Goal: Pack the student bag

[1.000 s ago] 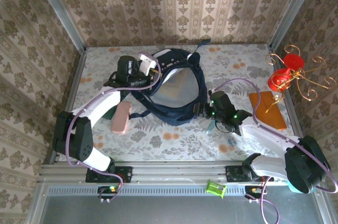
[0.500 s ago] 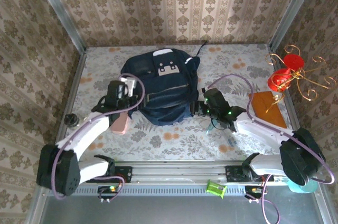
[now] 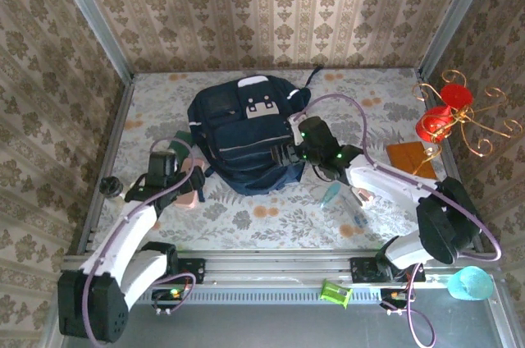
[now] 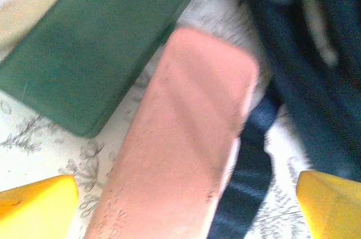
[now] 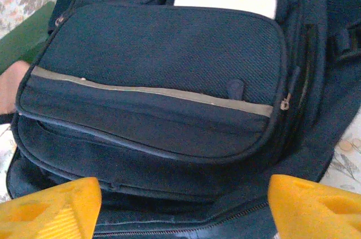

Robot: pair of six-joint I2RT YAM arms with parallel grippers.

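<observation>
Floral-cloth table (image 3: 246,221), damask-papered walls (image 3: 271,3) around it. The left gripper (image 4: 183,211) hovers spread wide over a pink case (image 4: 186,137). The right gripper (image 5: 183,211), spread and empty, faces the student bag (image 5: 163,64) just ahead.

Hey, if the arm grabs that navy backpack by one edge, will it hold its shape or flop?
Probably flops: the student bag is soft fabric, its front pocket sagging in folds. Likely drags rather than slides on the table.
</observation>
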